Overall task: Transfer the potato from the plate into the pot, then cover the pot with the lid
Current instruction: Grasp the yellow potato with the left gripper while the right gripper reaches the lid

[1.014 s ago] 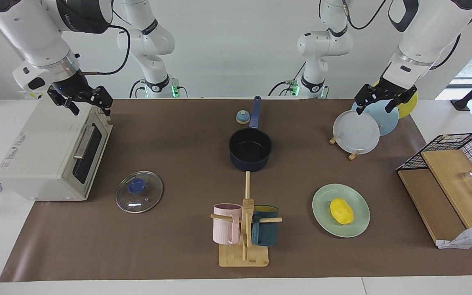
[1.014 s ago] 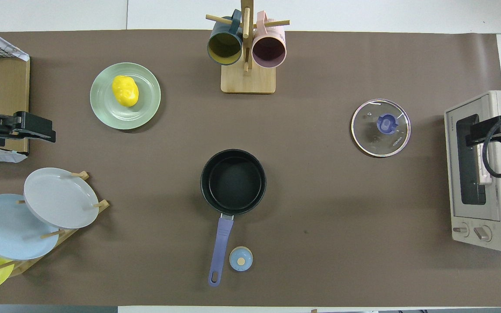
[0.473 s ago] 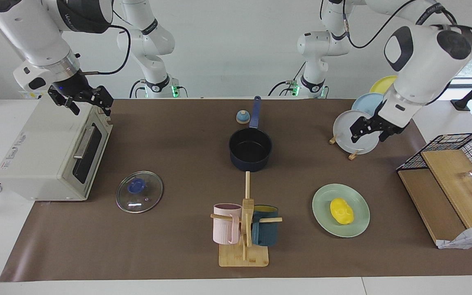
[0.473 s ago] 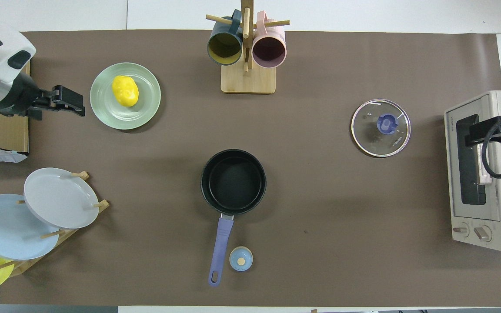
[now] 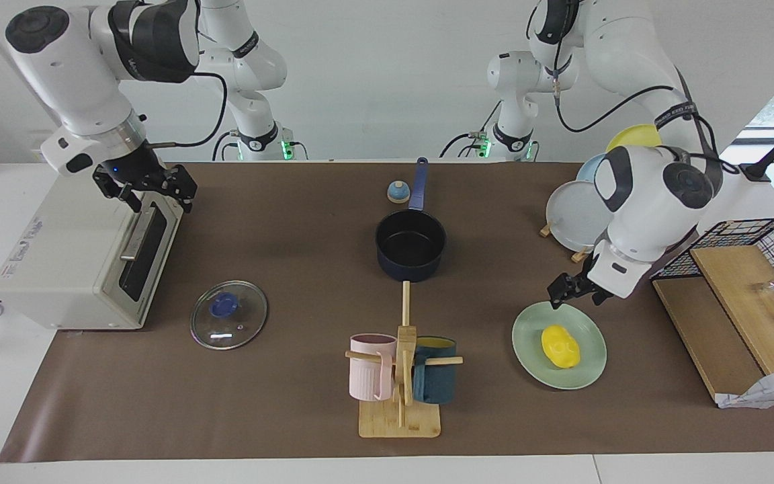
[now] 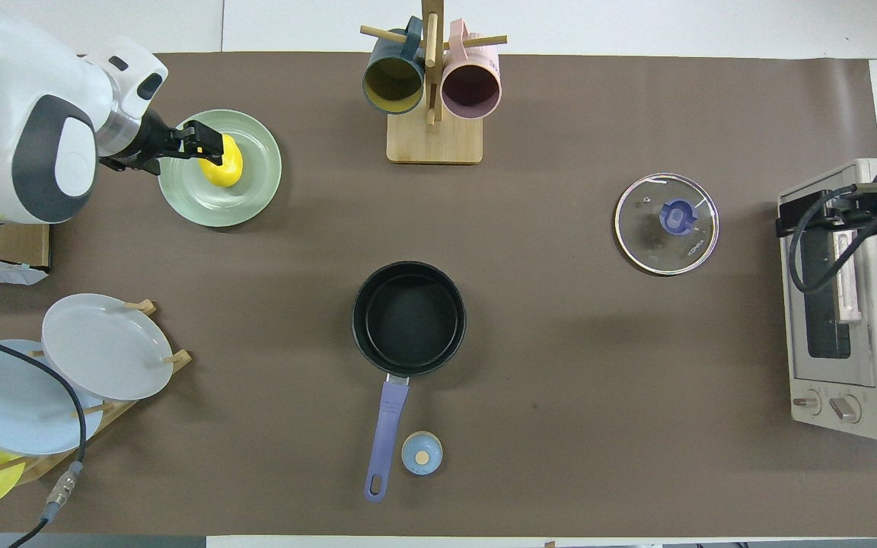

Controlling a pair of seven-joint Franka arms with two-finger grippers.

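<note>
Swinging away from the plate rack, the left gripper (image 5: 575,294) now hangs over the plate (image 5: 532,363), jaws open and empty; the potato (image 5: 560,346) lies on that plate. Over the toaster oven (image 5: 71,262), the right gripper (image 5: 156,190) has shifted slightly, jaws open (apparently starting toward the lid).

From overhead, the left gripper (image 6: 202,144) overlaps the potato (image 6: 227,169). Best to centre over its short width, then descend. Both pot (image 6: 408,318) and lid (image 6: 667,223) are untouched.
</note>
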